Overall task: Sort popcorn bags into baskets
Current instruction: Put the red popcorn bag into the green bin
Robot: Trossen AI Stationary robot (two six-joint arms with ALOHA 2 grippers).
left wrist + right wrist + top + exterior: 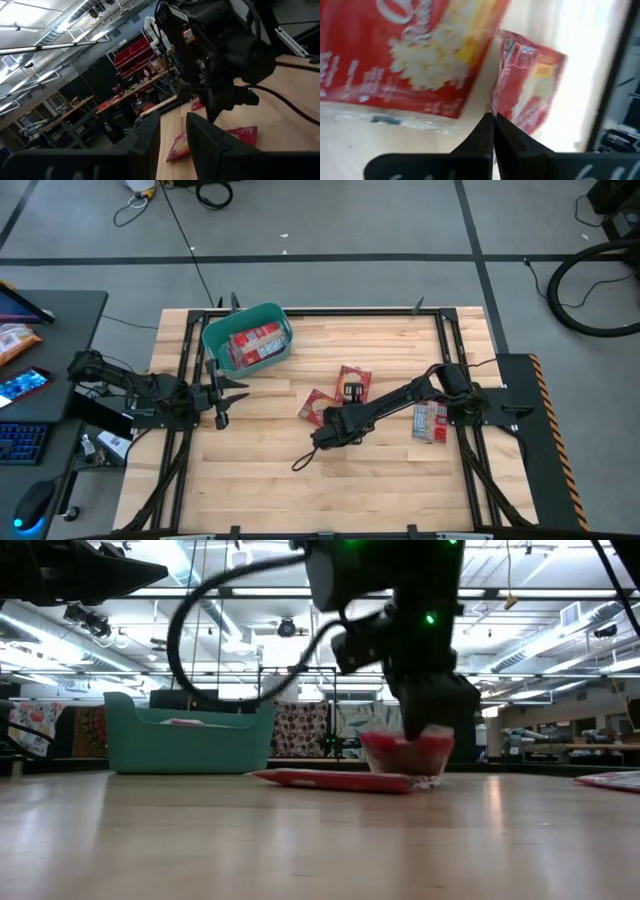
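A teal basket (247,340) (190,735) stands at the far left with red popcorn bags (255,343) inside. Three more bags are out on the table. One lies flat at mid-table (314,406) (335,780) (405,50). Another lies at the right (430,420) (610,780). The third (355,372) (405,755) is under my right gripper (352,391) (493,120), which is shut on it. My left gripper (222,395) (172,145) waits open near the basket, above the table. My right gripper pinches a thin edge of the popcorn bag (495,102) between its two fingertips, slanting down from above. The bag bulges below the fingers (408,762), bent up at the pinched edge. I cannot tell whether its lower part rests on the table or hangs just above it.
The flat bag lies just to the left of the held one. Black frame rails (300,311) run along the table's edges. A desk with a keyboard and phone (25,385) stands beyond the left edge. Bare wood (260,480) lies toward the near edge.
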